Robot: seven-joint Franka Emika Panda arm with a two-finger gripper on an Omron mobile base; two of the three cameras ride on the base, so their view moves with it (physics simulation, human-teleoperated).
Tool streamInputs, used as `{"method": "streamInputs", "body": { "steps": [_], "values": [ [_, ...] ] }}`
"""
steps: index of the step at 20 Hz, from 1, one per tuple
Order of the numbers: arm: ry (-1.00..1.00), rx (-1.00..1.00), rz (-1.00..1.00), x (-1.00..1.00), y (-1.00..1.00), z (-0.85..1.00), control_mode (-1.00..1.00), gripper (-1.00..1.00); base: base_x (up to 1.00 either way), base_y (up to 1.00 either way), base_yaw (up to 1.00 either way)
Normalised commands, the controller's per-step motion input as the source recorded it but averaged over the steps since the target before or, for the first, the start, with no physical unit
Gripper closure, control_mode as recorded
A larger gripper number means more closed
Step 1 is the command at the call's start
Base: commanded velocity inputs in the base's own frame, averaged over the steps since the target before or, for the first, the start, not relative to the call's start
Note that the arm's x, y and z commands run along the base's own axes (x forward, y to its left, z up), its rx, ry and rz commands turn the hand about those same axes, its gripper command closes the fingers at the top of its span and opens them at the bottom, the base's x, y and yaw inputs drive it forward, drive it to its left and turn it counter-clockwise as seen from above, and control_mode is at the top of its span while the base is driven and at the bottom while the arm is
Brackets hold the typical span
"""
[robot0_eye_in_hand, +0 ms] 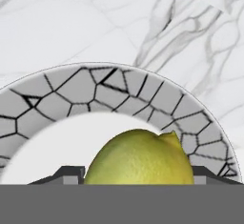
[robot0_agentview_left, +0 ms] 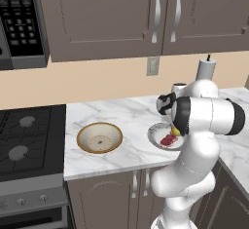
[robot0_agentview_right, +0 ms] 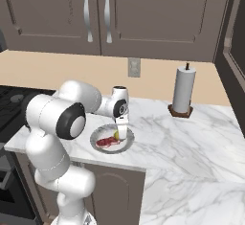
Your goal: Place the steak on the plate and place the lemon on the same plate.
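Gripper (robot0_agentview_right: 119, 135) clamped on lemon (robot0_eye_in_hand: 139, 157) over plate (robot0_eye_in_hand: 157, 101), lower-centre of frame. Could roll onto steak (robot0_agentview_right: 108, 142) – or off the rim – if dropped high.

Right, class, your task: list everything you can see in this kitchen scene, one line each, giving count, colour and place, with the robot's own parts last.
Raw red-pink steak slab: one, on the plate.
Yellow-green oval lemon: one, between the fingers, over the plate.
Round light-grey plate with cracked-pattern rim: one, near the counter's front edge.
Tan bowl with brown rim: one, on the counter beside the stove.
White paper towel roll on dark stand: one, by the back wall.
White marble counter: one, under the cabinets.
Black stove: one, left of the counter.
Black microwave: one, above the stove.
White robot arm: one, fingers flanking the lemon.
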Motion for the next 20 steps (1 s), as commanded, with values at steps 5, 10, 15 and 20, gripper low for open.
{"method": "streamInputs", "body": {
  "steps": [5,10,15,20],
  "values": [
    [0.0,0.0,0.0,0.0,0.0,-0.13,-1.0,-1.0,0.0,0.0,0.0],
    [-0.03,0.0,0.0,-0.16,0.0,0.0,-1.0,-1.0,0.0,0.0,0.0],
    [-0.12,0.0,0.0,-0.2,0.0,0.03,-1.0,-1.0,0.0,0.0,0.0],
    [-0.23,0.0,0.0,-0.24,0.0,0.28,-1.0,-1.0,0.0,0.0,0.0]
  ]
}}
